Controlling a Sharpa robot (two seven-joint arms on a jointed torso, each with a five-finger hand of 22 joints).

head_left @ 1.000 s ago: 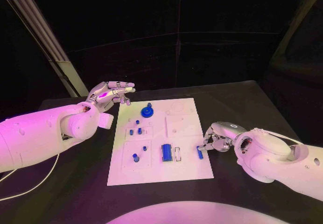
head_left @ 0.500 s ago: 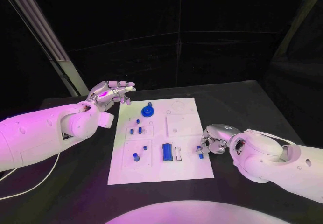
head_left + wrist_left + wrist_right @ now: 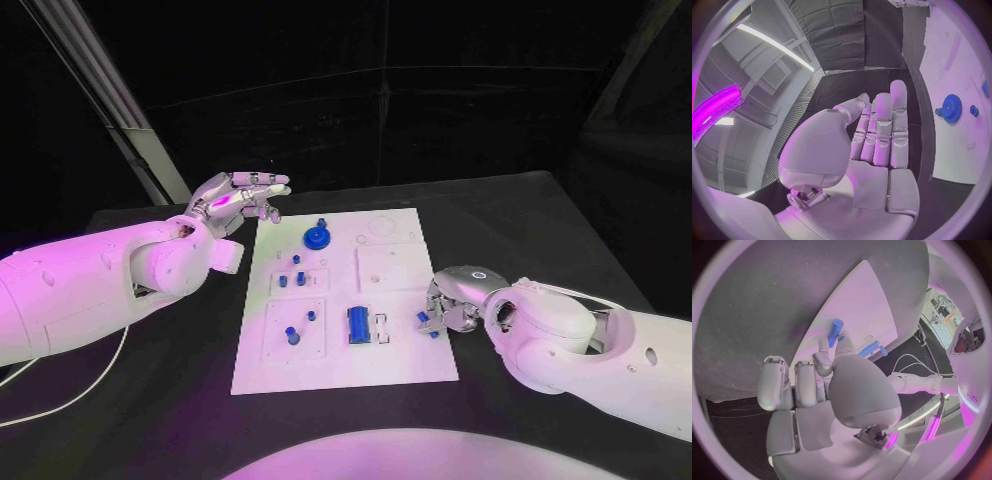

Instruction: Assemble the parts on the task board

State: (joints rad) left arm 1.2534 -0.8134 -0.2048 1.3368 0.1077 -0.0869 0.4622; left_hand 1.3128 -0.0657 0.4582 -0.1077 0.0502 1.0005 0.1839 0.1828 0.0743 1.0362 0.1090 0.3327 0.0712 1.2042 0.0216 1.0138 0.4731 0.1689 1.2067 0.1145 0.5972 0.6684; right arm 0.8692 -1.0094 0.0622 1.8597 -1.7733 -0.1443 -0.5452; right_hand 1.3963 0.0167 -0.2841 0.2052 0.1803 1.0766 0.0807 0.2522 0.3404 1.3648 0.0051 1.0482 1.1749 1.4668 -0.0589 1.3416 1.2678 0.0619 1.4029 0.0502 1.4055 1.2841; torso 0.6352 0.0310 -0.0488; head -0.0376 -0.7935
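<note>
Over the last second the right hand (image 3: 450, 308) has crept leftward onto the right edge of the task board (image 3: 397, 262), and the small blue peg (image 3: 427, 321) it holds has tilted but stayed in about the same place; the left arm has not shifted at all. That peg is pinched at the fingertips, a short smooth cylinder, hovering over the board's near-right edge, just right of the slot where a longer blue bar (image 3: 356, 325) stands.

Off to the far left, the left hand (image 3: 238, 197) hangs above the tabletop (image 3: 548, 215) beside the board's far-left corner, fingers straight and held together, palm bare, holding nothing.

As for progress, I'd judge it partway. A toothed blue gear (image 3: 316, 237) sits at the far end of the board with a stub beside it, several small blue studs (image 3: 296, 280) stand in the left-hand recesses, and the bar occupies the near middle. The peg in hand is yet to be seated, and the far-right panels of the board look bare, so more may remain.

The board is a flat, matte white plate cut with shallow square pockets; the parts look like hard, glossy plastic. The tabletop is dull black.
</note>
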